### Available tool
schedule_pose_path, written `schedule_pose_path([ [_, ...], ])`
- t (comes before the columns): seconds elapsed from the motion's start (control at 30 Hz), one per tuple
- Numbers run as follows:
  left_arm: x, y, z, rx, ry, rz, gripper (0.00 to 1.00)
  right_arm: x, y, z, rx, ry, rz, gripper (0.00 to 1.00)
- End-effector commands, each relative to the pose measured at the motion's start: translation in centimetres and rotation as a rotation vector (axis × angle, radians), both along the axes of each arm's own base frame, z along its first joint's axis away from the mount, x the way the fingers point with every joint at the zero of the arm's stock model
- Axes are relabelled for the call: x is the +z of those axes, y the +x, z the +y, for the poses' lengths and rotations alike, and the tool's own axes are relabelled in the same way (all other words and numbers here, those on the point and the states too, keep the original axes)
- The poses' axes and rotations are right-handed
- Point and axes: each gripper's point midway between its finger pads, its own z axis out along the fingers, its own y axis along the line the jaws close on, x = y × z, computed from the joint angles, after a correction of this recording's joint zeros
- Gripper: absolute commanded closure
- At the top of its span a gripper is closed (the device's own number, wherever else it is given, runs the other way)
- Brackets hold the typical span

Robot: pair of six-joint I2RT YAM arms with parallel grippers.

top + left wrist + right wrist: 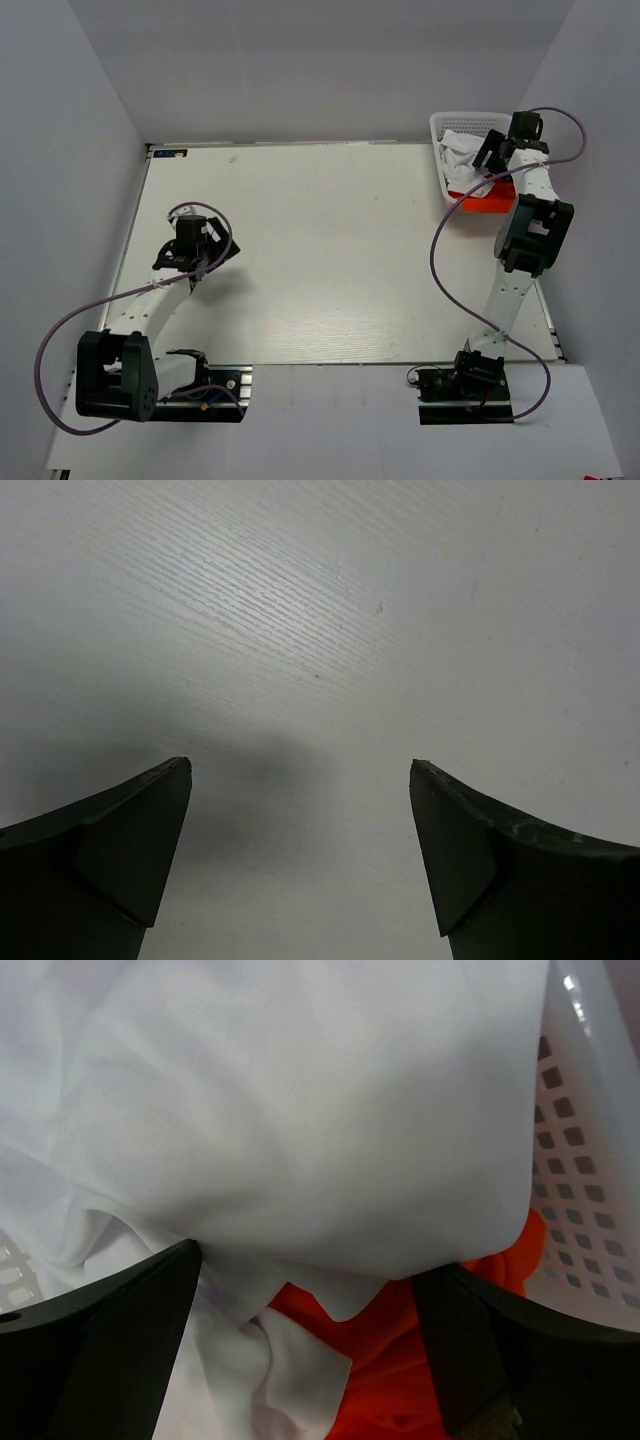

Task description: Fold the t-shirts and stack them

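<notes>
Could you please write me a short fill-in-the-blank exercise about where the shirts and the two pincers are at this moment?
1. The white t-shirt and the orange t-shirt lie crumpled in the mesh ____.
2. Of the two, the ____ one lies on top.
3. The right pincer hangs over them with its jaws ____.
4. The left pincer hangs open over the ____, with no cloth between its fingers.

Missing words: basket; white; open; table.

White mesh basket (pixel 465 117) at far right corner of pale table (pixel 330 250)
</notes>
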Motion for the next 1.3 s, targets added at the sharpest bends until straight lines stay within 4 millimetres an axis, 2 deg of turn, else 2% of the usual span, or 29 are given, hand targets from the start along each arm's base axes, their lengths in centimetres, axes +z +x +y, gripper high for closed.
schedule_pose_path([
  [0.0, 1.7, 1.4, 0.0, -0.003, 0.004, -0.046, 0.00, 0.6, 0.9, 0.2, 0.034, 0.025, -0.023, 0.10],
  [0.2, 1.7, 2.1, 0.1, 0.004, 0.011, -0.045, 0.00, -2.9, -0.6, 1.1, 0.029, 0.081, 0.075, 0.10],
  [0.23, 1.3, 2.0, 0.1, 0.004, 0.012, -0.033, 0.00, -4.0, -1.3, 1.4, 0.024, 0.091, 0.110, 0.10],
  [0.33, 1.4, 2.3, 0.2, 0.010, 0.018, -0.033, 0.00, -5.7, -3.1, 2.1, 0.022, 0.105, 0.189, 0.11],
  [0.43, 1.4, 2.3, 0.2, 0.010, 0.018, -0.033, 0.00, -6.6, -4.4, 2.7, 0.031, 0.113, 0.232, 0.12],
  [0.53, 1.1, 2.3, 0.2, 0.010, 0.019, -0.023, 0.00, -7.9, -5.3, 2.6, 0.014, 0.085, 0.280, 0.15],
  [0.63, 1.1, 2.3, 0.2, 0.010, 0.019, -0.023, 0.00, -9.0, -5.7, 2.7, 0.014, 0.068, 0.325, 0.25],
  [0.67, 1.1, 2.3, 0.2, 0.010, 0.019, -0.023, 0.00, -8.9, -5.5, 2.6, 0.009, 0.057, 0.318, 0.29],
  [0.7, 1.1, 2.3, 0.2, 0.010, 0.019, -0.023, 0.00, -9.4, -5.5, 2.6, 0.002, 0.055, 0.324, 0.41],
  [0.77, 0.9, 2.1, 0.3, 0.010, 0.020, -0.014, 0.00, -8.9, -4.8, 2.7, 0.002, 0.046, 0.293, 0.62],
  [0.8, 0.9, 2.1, 0.3, 0.010, 0.020, -0.014, 0.00, -8.6, -4.3, 2.7, 0.004, 0.046, 0.273, 0.82],
  [0.87, 1.2, 2.1, 0.4, 0.017, 0.026, -0.023, 0.00, -7.8, -3.7, 3.5, 0.039, 0.079, 0.232, 0.97],
  [0.9, 1.6, 2.1, 0.4, 0.017, 0.025, -0.035, 0.00, -5.4, -2.5, 3.6, 0.051, 0.073, 0.151, 1.00],
  [0.93, 1.6, 2.1, 0.4, 0.017, 0.025, -0.035, 0.00, -4.5, -2.2, 3.8, 0.062, 0.081, 0.121, 1.00],
  [0.97, 1.8, 2.0, 0.4, 0.017, 0.024, -0.037, 0.00, -1.2, -1.3, 4.2, 0.086, 0.087, 0.032, 1.00],
  [1.03, 2.1, 2.0, 0.4, 0.017, 0.023, -0.049, 0.00, 1.6, -0.4, 4.3, 0.101, 0.078, -0.049, 1.00],
  [1.07, 2.5, 2.0, 0.4, 0.017, 0.022, -0.061, 0.00, 5.6, 0.0, 5.0, 0.136, 0.088, -0.141, 1.00],
  [1.13, 2.5, 1.7, 0.4, 0.017, 0.021, -0.064, 0.00, 9.7, 0.9, 5.2, 0.157, 0.084, -0.250, 1.00],
  [1.17, 3.0, 1.7, 0.4, 0.017, 0.020, -0.081, 0.00, 13.1, 0.5, 5.5, 0.168, 0.074, -0.316, 1.00],
  [1.2, 3.0, 1.7, 0.4, 0.017, 0.020, -0.081, 0.00, 14.9, 0.4, 5.5, 0.167, 0.071, -0.353, 1.00],
  [1.27, 3.3, 1.5, 0.5, 0.018, 0.018, -0.095, 0.00, 19.7, -0.2, 5.7, 0.177, 0.047, -0.449, 1.00],
])
